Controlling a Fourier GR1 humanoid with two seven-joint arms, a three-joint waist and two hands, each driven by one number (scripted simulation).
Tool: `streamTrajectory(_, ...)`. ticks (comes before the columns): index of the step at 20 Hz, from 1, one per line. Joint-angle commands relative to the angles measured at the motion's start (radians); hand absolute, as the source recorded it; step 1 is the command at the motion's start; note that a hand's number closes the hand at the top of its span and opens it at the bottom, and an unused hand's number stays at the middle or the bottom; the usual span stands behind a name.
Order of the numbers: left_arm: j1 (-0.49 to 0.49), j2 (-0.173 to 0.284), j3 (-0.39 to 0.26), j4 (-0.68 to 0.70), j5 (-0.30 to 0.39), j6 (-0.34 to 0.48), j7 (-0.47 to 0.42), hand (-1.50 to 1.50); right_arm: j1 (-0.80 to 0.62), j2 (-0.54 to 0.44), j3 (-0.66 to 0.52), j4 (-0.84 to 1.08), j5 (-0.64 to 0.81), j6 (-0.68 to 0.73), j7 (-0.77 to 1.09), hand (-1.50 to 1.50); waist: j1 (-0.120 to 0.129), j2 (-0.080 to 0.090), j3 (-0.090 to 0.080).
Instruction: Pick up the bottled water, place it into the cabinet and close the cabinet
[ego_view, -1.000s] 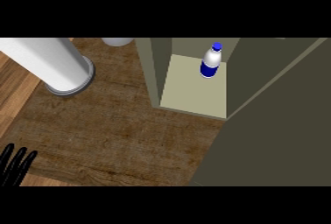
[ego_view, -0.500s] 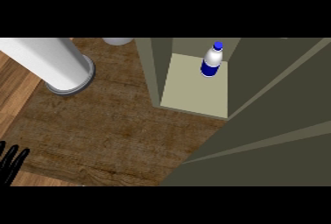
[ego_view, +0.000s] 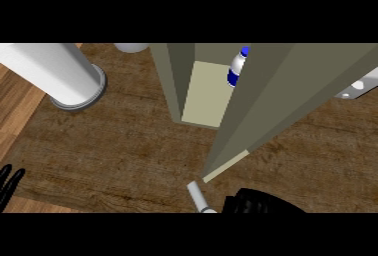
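Since the bottled water (ego_view: 238, 67) already stands upright inside the cabinet (ego_view: 177, 80), toward the far side of the view, any further handling would be a matter of judgement: it looks like a small rigid plastic bottle, probably light to moderate in weight, smooth and likely a bit slippery, not fragile, and best taken round its mid body where the label band sits. Only part of it shows, a white body with a blue band and a blue cap, the rest hidden behind the cabinet door (ego_view: 295, 100), which swings across from the right and is partly closed, its near edge standing out over the brown counter (ego_view: 111, 150). A pale handle (ego_view: 196, 196) shows at the door's near lower edge, and just beside it, to the right, lies the right hand (ego_view: 258, 202), a dark mass whose finger posture I cannot tell. At the near left edge the left hand (ego_view: 9, 181) rests with fingers straight and holding nothing. A white cylinder (ego_view: 63, 75) stands on the counter at far left, well apart from the cabinet.
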Motion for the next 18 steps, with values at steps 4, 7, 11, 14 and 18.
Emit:
streamTrajectory(4, 0.028, 0.02, 0.032, 0.01, 0.028, -0.042, -0.005, -1.5, -0.317, 0.199, -0.19, 0.335, 0.084, -0.245, 0.065, 1.5, -0.026, -0.015, 0.004)
streamTrajectory(7, 0.037, 0.009, 0.037, 0.024, 0.041, -0.067, -0.01, -1.5, -0.478, 0.224, -0.272, 0.495, 0.12, -0.303, 0.053, 1.5, -0.042, -0.016, 0.005)
streamTrajectory(11, 0.024, 0.008, 0.06, 0.025, 0.058, -0.078, 0.001, -1.5, -0.655, 0.213, -0.373, 0.754, 0.14, -0.284, -0.018, 1.5, -0.059, -0.012, 0.007)
streamTrajectory(14, 0.037, 0.008, 0.074, 0.089, 0.058, -0.139, -0.006, -1.5, -0.789, 0.201, -0.425, 0.898, 0.127, -0.264, -0.015, 1.5, -0.074, -0.016, 0.006)
streamTrajectory(18, 0.03, -0.009, 0.079, 0.039, 0.041, -0.103, 0.003, -1.5, -0.803, 0.188, -0.441, 1.007, 0.153, -0.242, -0.121, 1.5, -0.086, -0.017, 0.008)
